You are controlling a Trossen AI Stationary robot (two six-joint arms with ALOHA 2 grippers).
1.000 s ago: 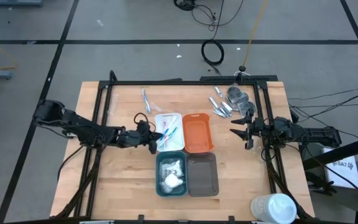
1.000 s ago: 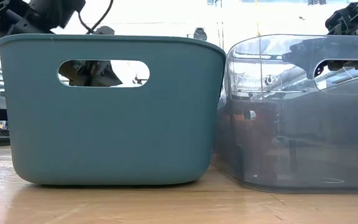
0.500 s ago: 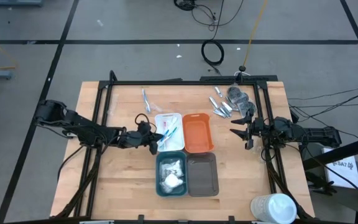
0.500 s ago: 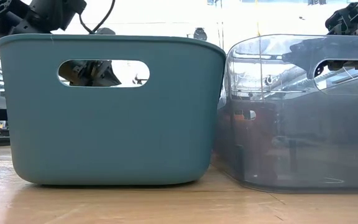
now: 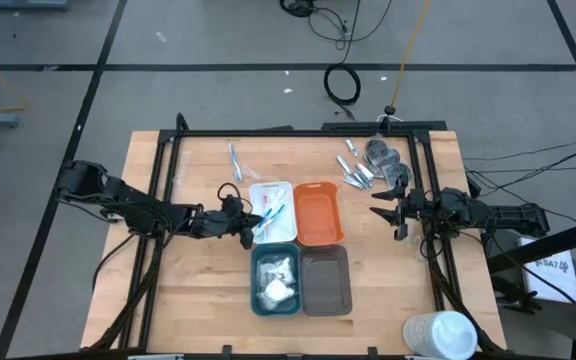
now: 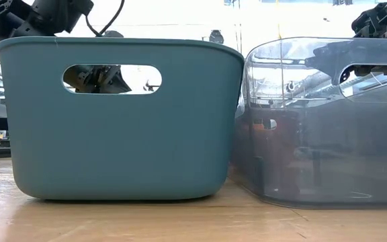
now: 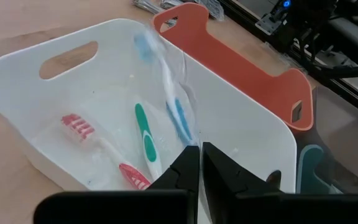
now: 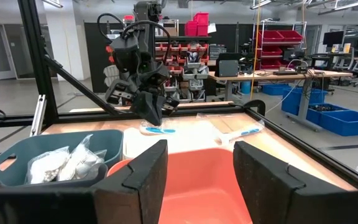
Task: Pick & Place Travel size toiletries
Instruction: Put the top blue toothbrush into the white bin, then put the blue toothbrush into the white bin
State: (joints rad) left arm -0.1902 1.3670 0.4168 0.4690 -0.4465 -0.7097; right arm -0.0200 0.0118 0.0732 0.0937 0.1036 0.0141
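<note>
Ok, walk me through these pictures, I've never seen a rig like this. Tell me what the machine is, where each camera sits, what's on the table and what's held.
It is a robot with two dark arms, each ending in a two-finger gripper. One camera looks straight down, one sits at table level right in front of the teal tray and grey tray, and one rides on each wrist.

On the wooden table there are also a white tray with wrapped toothbrushes and an orange tray. White sachets fill the teal one. Silver pieces and dark round pieces lie loose at the far right, and a cup stands at the near corner.

The left gripper seems to pinch a blue toothbrush over the white tray. The right gripper waits open beside the orange tray.
</note>
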